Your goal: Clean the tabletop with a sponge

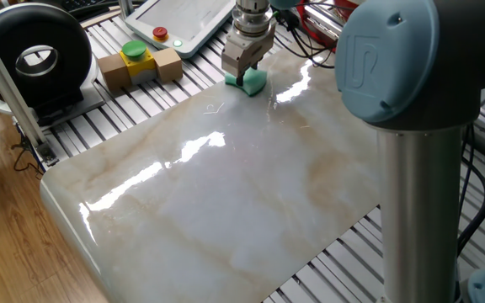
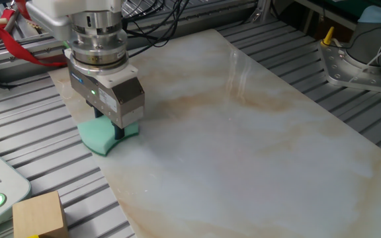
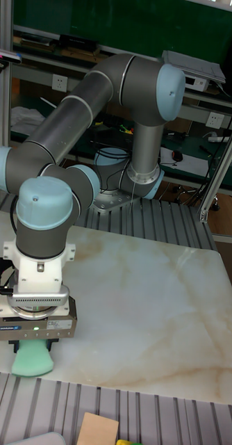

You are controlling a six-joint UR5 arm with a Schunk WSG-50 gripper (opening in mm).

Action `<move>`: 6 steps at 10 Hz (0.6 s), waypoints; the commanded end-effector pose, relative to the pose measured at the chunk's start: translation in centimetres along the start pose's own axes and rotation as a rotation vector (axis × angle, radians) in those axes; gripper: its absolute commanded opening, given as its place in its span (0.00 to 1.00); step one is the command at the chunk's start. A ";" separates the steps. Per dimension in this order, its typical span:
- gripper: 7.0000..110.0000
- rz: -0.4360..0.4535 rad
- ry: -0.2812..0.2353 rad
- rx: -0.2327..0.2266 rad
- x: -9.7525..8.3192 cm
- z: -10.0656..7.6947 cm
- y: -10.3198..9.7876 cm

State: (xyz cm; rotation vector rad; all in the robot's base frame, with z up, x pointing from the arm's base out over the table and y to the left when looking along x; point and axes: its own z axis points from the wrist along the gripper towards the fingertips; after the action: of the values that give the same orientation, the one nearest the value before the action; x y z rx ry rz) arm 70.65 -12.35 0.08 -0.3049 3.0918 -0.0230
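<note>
Arm folded low, wrist vertical: your end effector [image 2: 116,132] points straight down, fingers closed on the sponge [image 2: 102,137]. Sponge pressed flat at the marble table [image 2: 256,152] corner, its edge overhanging the rim, near the slatted frame [image 2: 28,139].

One fixed view looks down from high behind the arm's column across the tabletop [image 1: 226,194], with the gripper [image 1: 244,77] far off at the slab's distant edge. The other fixed view sits close beside the gripper [image 2: 114,129], facing across the slab towards the gripper's end. The tall fixed view faces the gripper [image 3: 34,342] head-on, nearby, the arm's base behind it. All three share the gripper's corner of the slab.
</note>
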 end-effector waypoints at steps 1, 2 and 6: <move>0.00 0.008 -0.005 -0.008 -0.3 -0.1 -0.1; 0.00 0.013 0.001 -0.008 -0.1 -0.1 -0.1; 0.00 0.004 0.026 0.040 0.5 -0.2 -1.3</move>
State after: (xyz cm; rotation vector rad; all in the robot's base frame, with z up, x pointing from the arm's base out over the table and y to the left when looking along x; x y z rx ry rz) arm 70.45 -13.30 0.14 -0.3019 3.1092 -0.0726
